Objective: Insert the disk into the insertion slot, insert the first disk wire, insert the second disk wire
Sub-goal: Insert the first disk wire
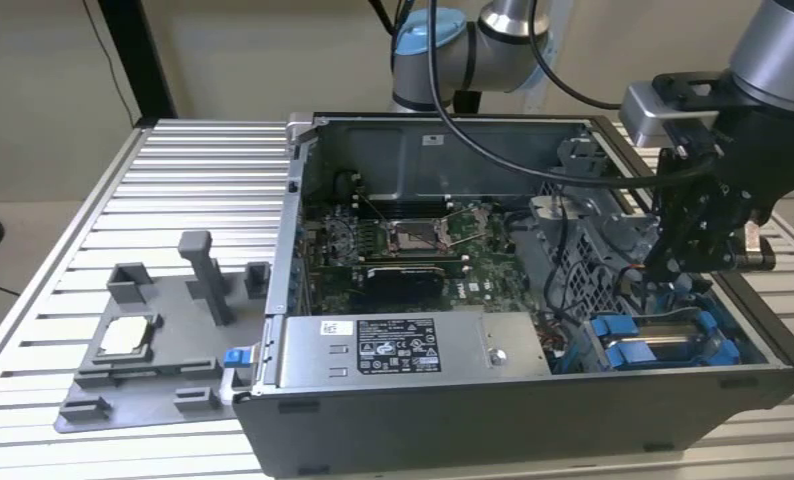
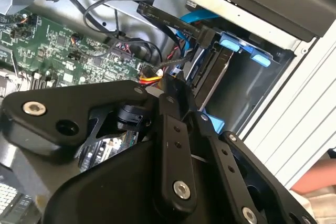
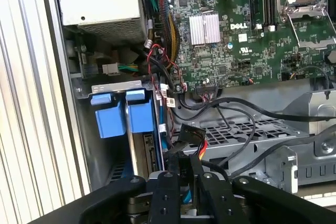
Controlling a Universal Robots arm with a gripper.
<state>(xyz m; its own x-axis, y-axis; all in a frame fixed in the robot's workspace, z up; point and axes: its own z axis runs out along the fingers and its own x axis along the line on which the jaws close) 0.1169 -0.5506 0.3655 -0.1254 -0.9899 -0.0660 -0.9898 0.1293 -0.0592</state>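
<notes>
The pincer [image 3: 186, 165] is down inside the open PC case [image 1: 504, 420], at the corner bay on the exterior view's right. Its fingers [image 3: 170, 174] are drawn almost together on the black plug of a disk wire [image 3: 191, 136], with red, yellow and black leads trailing off it.

The disk [image 3: 140, 114] sits in the insertion slot [image 3: 115, 86], just beside the pincer, with its blue carrier tabs facing out. Two blue carriers stand side by side, and I can't tell which one this wire belongs to.

On handling, I judge the cable limp and springy, so it will tug sideways. The plug is small, stiff plastic with a keyed mouth that won't forgive a tilt. The grip belongs square on the plug's flat faces, never on the leads. The disk itself looks rigid, dense and shock-shy — best handled by the blue frame.

The drive's socket is hidden behind the pincer, so whether the plug is seated can't be made out. Nor can I tell whether this is the first or second wire.
</notes>
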